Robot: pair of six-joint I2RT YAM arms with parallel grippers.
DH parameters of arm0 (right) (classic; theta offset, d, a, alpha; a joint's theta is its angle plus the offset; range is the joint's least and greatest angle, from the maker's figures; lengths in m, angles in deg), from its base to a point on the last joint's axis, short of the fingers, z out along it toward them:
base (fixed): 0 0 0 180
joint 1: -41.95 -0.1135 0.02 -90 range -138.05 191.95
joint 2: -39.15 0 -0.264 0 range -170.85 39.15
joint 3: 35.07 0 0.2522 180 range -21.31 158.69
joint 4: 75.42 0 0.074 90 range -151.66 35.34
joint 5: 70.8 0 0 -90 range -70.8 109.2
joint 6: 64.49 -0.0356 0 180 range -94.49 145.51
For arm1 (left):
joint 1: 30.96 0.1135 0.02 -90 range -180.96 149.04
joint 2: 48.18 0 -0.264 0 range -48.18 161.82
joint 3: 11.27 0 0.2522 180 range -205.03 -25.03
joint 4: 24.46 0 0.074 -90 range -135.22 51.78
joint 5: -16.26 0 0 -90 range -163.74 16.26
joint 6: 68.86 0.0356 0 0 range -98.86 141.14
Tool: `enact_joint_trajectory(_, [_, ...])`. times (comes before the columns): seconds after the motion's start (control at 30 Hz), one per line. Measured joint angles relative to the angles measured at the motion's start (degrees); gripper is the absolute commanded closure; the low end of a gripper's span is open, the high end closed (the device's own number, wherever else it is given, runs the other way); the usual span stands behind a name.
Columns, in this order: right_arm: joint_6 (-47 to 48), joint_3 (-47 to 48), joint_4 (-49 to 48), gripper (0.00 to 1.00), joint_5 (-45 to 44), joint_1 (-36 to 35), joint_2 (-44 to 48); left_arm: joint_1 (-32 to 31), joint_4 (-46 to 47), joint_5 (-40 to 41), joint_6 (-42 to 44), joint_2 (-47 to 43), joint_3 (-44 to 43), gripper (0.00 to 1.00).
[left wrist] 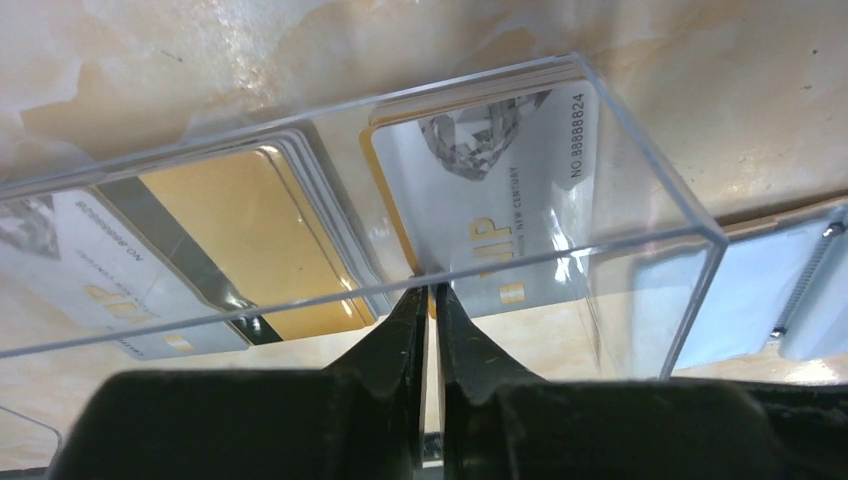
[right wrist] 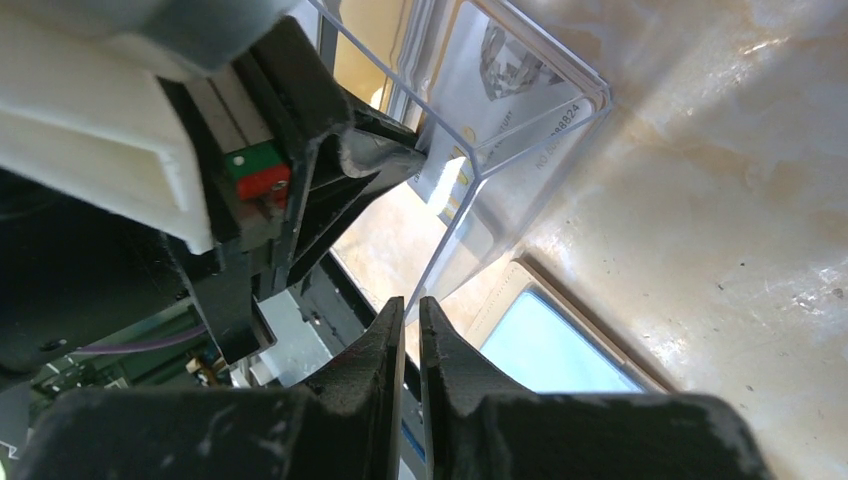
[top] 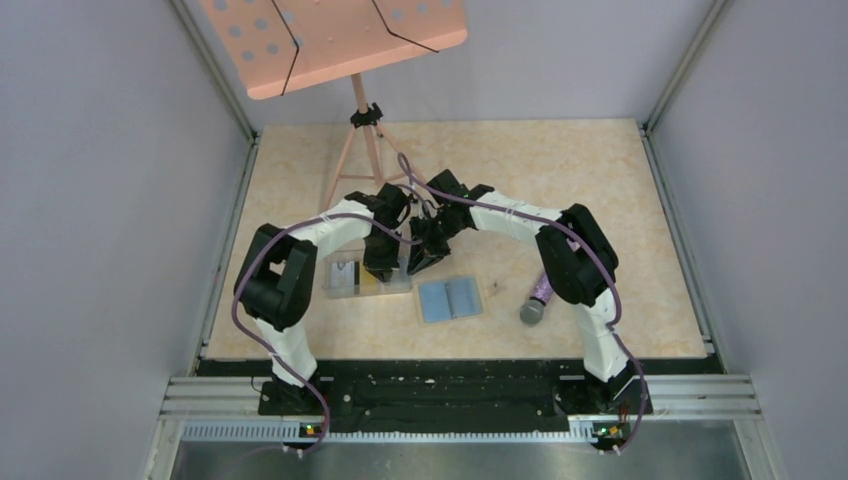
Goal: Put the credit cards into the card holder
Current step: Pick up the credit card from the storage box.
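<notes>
A clear plastic box (top: 352, 276) lies left of centre with the credit cards in it. A white printed card (left wrist: 500, 190) with a gold rim lies at its right end, a gold one (left wrist: 250, 230) in the middle and another white one (left wrist: 90, 290) at the left. My left gripper (left wrist: 430, 293) reaches into the box, its jaws shut on the near edge of the white gold-rimmed card. My right gripper (right wrist: 412, 303) is shut on the box's thin corner wall (right wrist: 450, 235). The card holder (top: 450, 298) lies open, light blue side up, just right of the box (right wrist: 550, 345).
A purple-handled microphone (top: 538, 298) lies right of the card holder. A pink music stand (top: 340, 40) rises at the back, its legs (top: 350, 160) just behind both grippers. Grey walls close in the table on three sides.
</notes>
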Motion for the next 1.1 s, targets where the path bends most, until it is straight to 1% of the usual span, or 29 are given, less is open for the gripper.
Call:
enact_joint_trajectory(0.17, [0.44,0.00,0.98,0.91,0.37,0.00,0.00,0.15,0.61,-0.90,-1.03,-2.75,1.27,0.94])
enact_joint_trajectory(0.33, [0.74,0.00,0.98,0.91,0.42,0.00,0.00,0.17,0.37,-1.97,-1.75,-5.27,1.27,0.94])
enact_joint_trajectory(0.53, [0.76,0.00,0.98,0.91,0.42,0.00,0.00,0.17,1.36,-5.70,-3.26,-6.95,1.27,0.89])
enact_joint_trajectory(0.77, [0.00,0.00,1.16,0.91,0.35,0.04,0.00,0.11,5.86,-9.70,-5.64,-6.95,2.82,0.77])
enact_joint_trajectory(0.87, [-0.20,0.00,1.18,0.91,0.35,0.04,0.00,0.13,7.48,-10.40,-6.47,-6.95,3.80,0.75])
enact_joint_trajectory(0.93, [0.15,0.00,1.09,0.91,0.35,0.04,0.00,0.11,8.28,-10.93,-6.91,-6.93,4.46,0.77])
enact_joint_trajectory(0.97, [0.31,0.00,1.09,0.91,0.35,0.04,0.00,0.04,8.41,-11.04,-6.93,-6.91,4.66,0.80])
enact_joint_trajectory(1.03, [0.59,0.00,1.07,0.91,0.37,0.04,0.00,-0.02,8.48,-11.19,-6.99,-6.91,4.74,0.90])
enact_joint_trajectory(1.07, [0.66,0.00,1.07,0.91,0.37,0.04,0.00,-0.04,8.52,-11.17,-7.04,-6.91,4.74,0.97])
enact_joint_trajectory(1.1, [0.70,0.00,1.07,0.91,0.39,0.04,0.00,-0.04,8.55,-11.15,-7.15,-6.91,4.74,1.00])
